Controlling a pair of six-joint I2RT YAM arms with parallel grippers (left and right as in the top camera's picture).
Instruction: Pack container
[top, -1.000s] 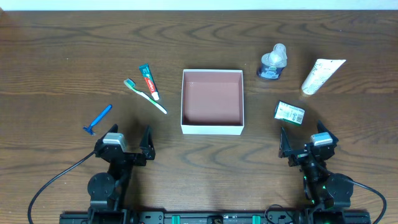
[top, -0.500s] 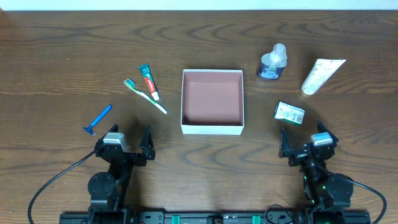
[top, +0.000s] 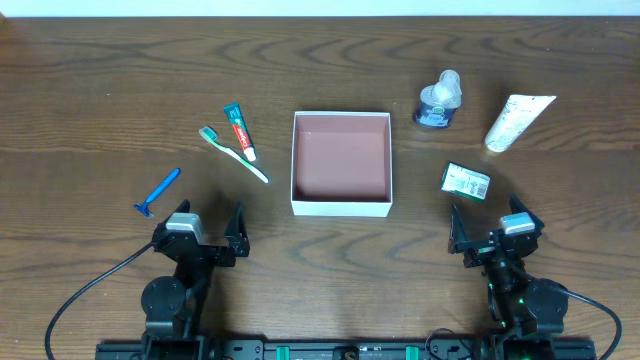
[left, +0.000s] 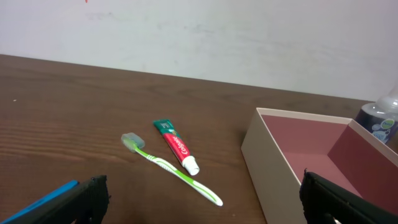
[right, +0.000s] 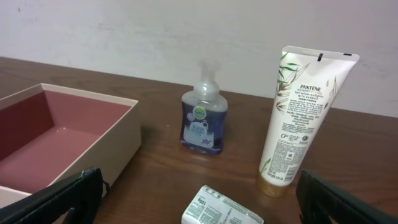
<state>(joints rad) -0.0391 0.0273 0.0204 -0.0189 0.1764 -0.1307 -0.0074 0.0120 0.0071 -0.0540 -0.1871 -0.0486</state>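
Entry, for you at the controls: the container (top: 340, 157) sits at the middle of the tabletop (top: 100, 80), square to its edges (its pinkish-brown floor shows in full).

Toward the left edge lie a green toothbrush (top: 234, 153) and a toothpaste tube (top: 239, 131), just beside each other. A blue razor (top: 158, 192) lies further toward the left edge and nearer the front edge.

Toward the right edge a soap pump bottle (top: 439, 100) stands upright, with a white Pantene tube (top: 518, 122) standing on its cap near it. A small green-and-white packet (top: 466, 180) lies closer to the front edge.

Your left gripper (top: 210, 222) waits at the front edge with its pincer spread wide, holding nothing. Your right gripper (top: 485, 225) does the same, just in front of the packet.
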